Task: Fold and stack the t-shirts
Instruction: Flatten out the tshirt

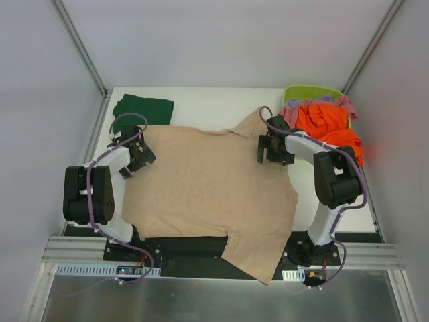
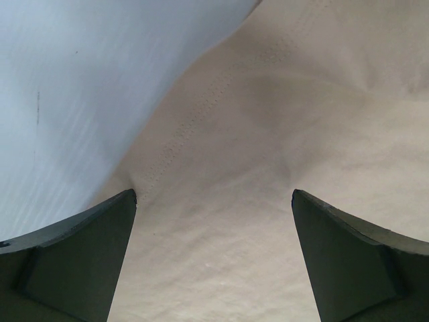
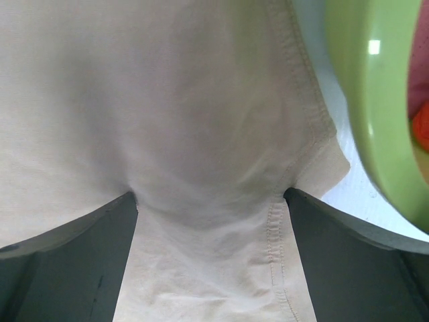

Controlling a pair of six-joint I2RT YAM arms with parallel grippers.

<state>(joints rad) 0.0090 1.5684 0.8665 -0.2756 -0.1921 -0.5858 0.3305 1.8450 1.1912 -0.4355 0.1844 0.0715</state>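
The beige t-shirt (image 1: 208,194) lies spread on the table (image 1: 214,100), seemingly laid out for folding. The left gripper (image 2: 214,201) and right gripper (image 3: 211,198) sit on its opposite sides, jaws apart over cloth, likely poised to pinch. A folded dark green t-shirt (image 1: 142,111) at the far left probably starts the stack.

No writing, label, brand, number or sign can be read in any view, whether on the beige-tan t-shirt (image 1: 208,188), the dark green t-shirt (image 1: 142,111) or the lime-green basket (image 1: 305,90).
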